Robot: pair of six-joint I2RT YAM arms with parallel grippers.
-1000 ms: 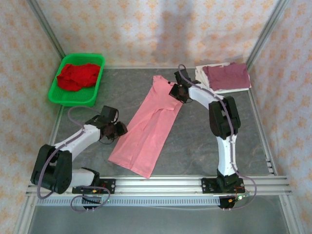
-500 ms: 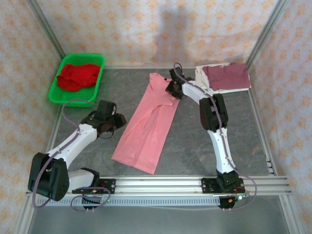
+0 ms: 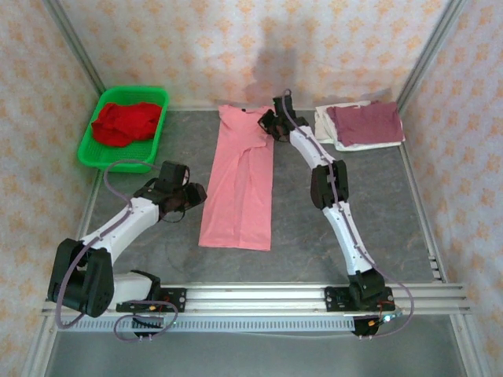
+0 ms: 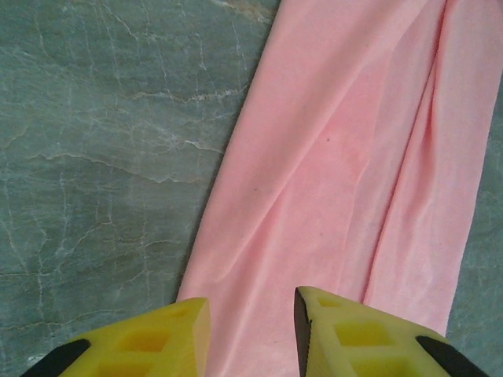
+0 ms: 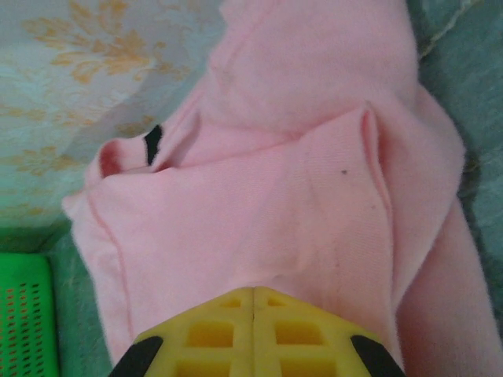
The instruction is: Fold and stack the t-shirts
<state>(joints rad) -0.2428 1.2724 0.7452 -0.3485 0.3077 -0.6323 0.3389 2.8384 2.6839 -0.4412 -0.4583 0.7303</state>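
A long salmon-pink t-shirt point(image 3: 240, 184), folded lengthwise, lies down the middle of the table. My right gripper point(image 3: 267, 126) is shut on its top right part near the collar; in the right wrist view the fingertips point(image 5: 253, 289) meet on bunched pink cloth point(image 5: 267, 196). My left gripper point(image 3: 196, 196) hovers at the shirt's left edge, open, with pink fabric point(image 4: 346, 157) lying flat below the gap point(image 4: 251, 314). A red t-shirt point(image 3: 124, 122) sits crumpled in the basket. A folded maroon t-shirt point(image 3: 365, 122) rests on an off-white one point(image 3: 324, 124) at the back right.
The green mesh basket point(image 3: 118, 162) stands at the back left corner. Patterned walls close off the back and both sides. Bare grey tabletop point(image 3: 369, 204) stretches to the right of the pink shirt and also in front of it.
The right gripper dragged the pink shirt's top toward the back left, swinging it from diagonal to nearly straight. The left gripper's jaws widened a little beside the shirt's edge.
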